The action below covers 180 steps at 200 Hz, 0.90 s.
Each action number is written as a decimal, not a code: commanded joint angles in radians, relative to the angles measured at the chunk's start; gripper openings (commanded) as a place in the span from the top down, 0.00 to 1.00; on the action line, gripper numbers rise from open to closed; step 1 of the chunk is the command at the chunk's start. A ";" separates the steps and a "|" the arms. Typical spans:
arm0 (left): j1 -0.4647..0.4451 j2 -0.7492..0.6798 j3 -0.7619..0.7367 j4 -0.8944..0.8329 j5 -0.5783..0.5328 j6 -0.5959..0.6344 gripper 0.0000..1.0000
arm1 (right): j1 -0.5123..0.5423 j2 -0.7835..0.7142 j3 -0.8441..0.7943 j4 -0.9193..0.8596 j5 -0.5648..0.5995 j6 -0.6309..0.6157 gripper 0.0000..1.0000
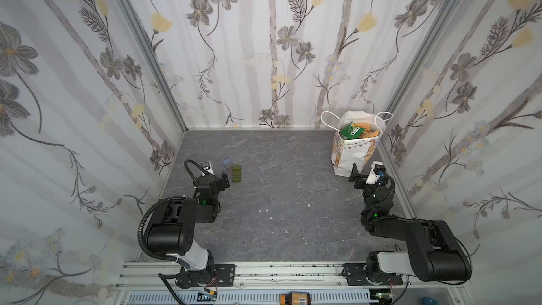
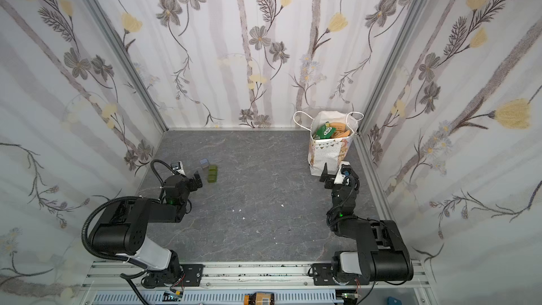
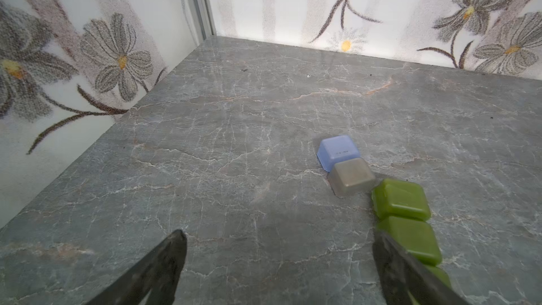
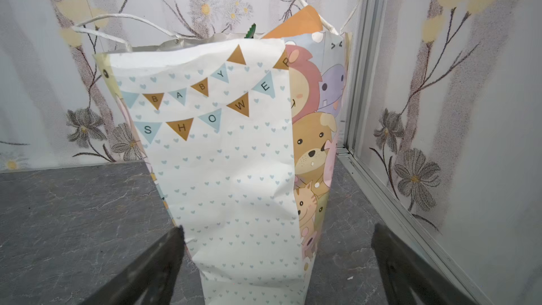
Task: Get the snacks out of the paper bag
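Overhead, a grey marbled tabletop (image 1: 278, 200) sat boxed in by floral-papered walls, with two black robot arms reaching in from the near edge.

The paper bag (image 1: 352, 154) stood upright in the far right corner of the table, close to the right wall and open at the top. In both top views its white cord handles flopped outward on either side. The snacks (image 1: 356, 132) were inside it: a green packet lay on top, with a tan-orange pouch (image 1: 371, 130) beside it. From the right wrist camera the bag (image 4: 228, 156) filled the view, with small hearts, a triangle bunting reading "BABY SHOWER" and cartoon animals down one side. The orange pouch (image 4: 299, 22) poked above the rim.

The right gripper (image 1: 361, 173) hung well above the table, just in front of the bag. Its jaws were spread wide and held nothing. In the wrist view the right gripper (image 4: 278, 230) framed the lower front of the bag; whether a finger touched the paper I could not tell.

The left gripper (image 1: 225, 180) rested well apart from the bag, on the left of the table, jaws also spread wide and empty. Just beside it lay a row of green blocks (image 3: 404, 218), then a grey block (image 3: 352, 176) and a blue block (image 3: 337, 151), each touching the next.
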 commanded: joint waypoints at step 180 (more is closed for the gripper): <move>-0.015 -0.479 -0.073 -0.190 -0.112 -0.087 0.00 | 0.009 -0.441 0.271 -0.785 0.061 0.218 0.00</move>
